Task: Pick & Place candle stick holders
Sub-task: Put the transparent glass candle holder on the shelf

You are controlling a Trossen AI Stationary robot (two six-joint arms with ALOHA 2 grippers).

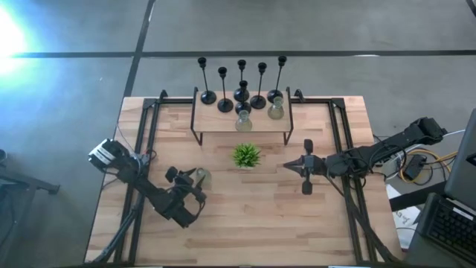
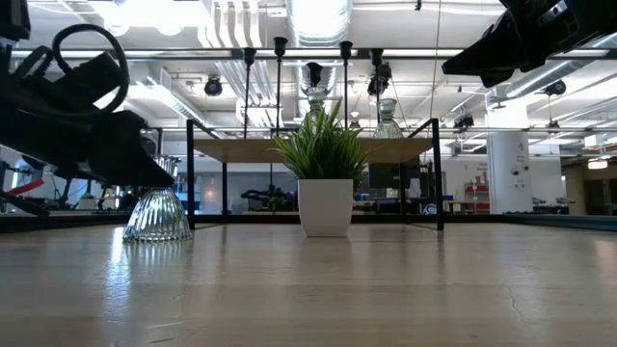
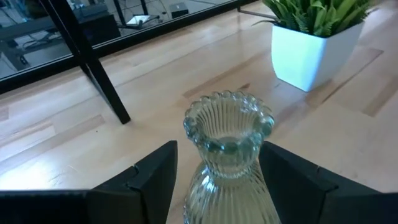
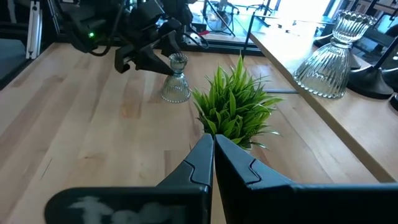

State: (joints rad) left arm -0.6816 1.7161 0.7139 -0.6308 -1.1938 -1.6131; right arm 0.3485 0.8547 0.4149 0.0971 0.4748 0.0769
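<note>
One squat pale glass candle stick holder (image 1: pixel 201 177) stands upright on its wide base on the wooden table, left of centre; it also shows in the low view (image 2: pixel 157 207). My left gripper (image 3: pixel 219 149) is open. Its two fingers stand on either side of the holder's neck (image 3: pixel 227 152), with a gap showing on each side. Six slim black candle stick holders (image 1: pixel 242 78) and two more glass ones (image 1: pixel 243 119) stand on their bases on the raised shelf (image 1: pixel 216 126) at the far side. My right gripper (image 4: pixel 213 155) is shut and empty, held above the table right of the plant.
A small spiky green plant in a white pot (image 1: pixel 246 155) stands mid-table between the two grippers; it also shows in the right wrist view (image 4: pixel 239 106). The shelf's black legs (image 3: pixel 93 62) and black frame rails (image 1: pixel 149 141) run along the table's sides. Cables and gear (image 1: pixel 416 164) lie off the right edge.
</note>
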